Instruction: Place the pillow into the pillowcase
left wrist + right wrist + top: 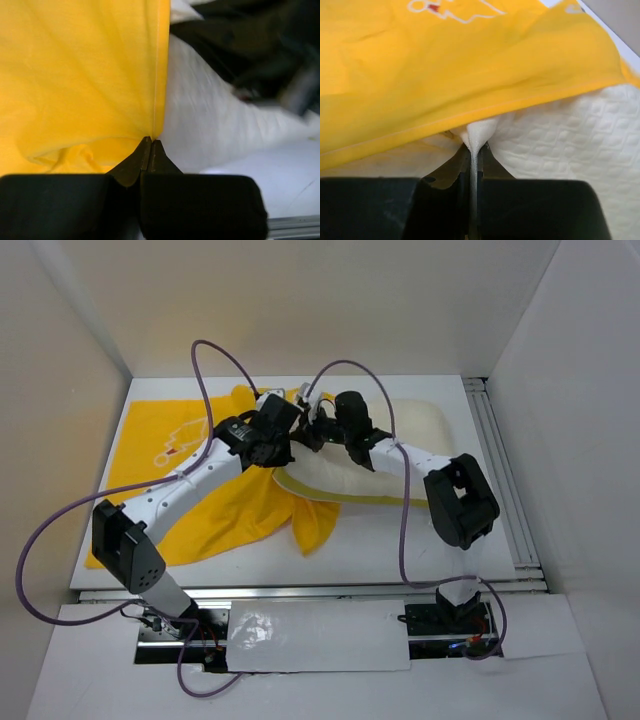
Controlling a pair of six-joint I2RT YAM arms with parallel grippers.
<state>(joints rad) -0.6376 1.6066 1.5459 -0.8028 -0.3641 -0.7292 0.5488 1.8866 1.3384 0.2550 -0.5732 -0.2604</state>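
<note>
Pillowcase: the bright yellow fabric sack (pixel 200 510) lies rumpled across the left half of the white tabletop (pixel 400 550). A white-outline cartoon print shows on its far-left part, and its right end meets the pillow's left end.
Pillow: the cream-white, plump quilted cushion (pixel 420 425) sits right of centre, with a yellow strip showing along its near edge.
Left gripper (pixel 150 144): the jaws are pressed tight together on the pillowcase's hemmed edge, and the white pillow lies just beside it.
Right gripper (pixel 475 150): the jaws are nearly together, nipping a small fold of the pillow's fabric (directly under the yellow hem).
Arms: both reach inward, and the grippers are close together over the pillow's left end.
</note>
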